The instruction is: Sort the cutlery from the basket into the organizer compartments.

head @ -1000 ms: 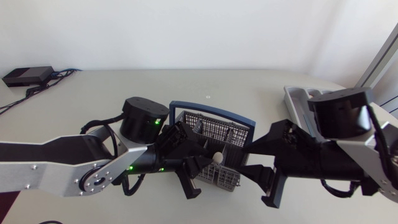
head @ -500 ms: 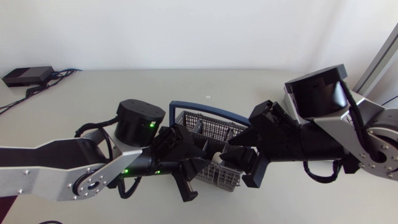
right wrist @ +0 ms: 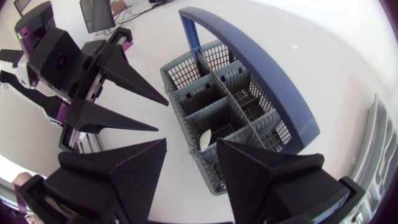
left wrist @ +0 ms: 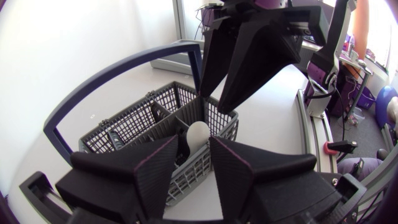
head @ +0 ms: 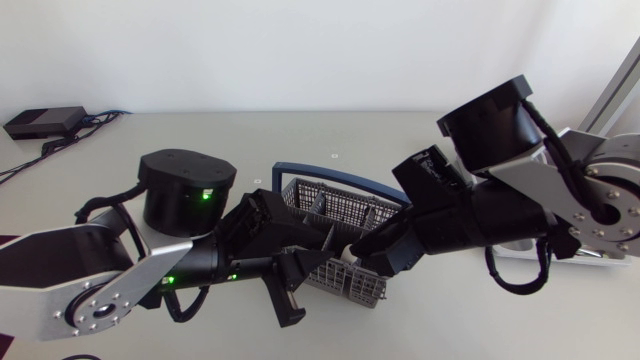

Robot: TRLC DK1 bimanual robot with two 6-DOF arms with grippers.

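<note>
Swinging in from the right edge, my right gripper (head: 365, 255) now hangs at centre frame over the basket (head: 335, 200), jaws wide apart and empty above the white spoon (left wrist: 198, 132) in its lower-right compartment. My left gripper (head: 292, 290), also open and empty, sits at lower centre beside the basket. Descending, I could clip the wire wall or my other gripper and tip it.
</note>
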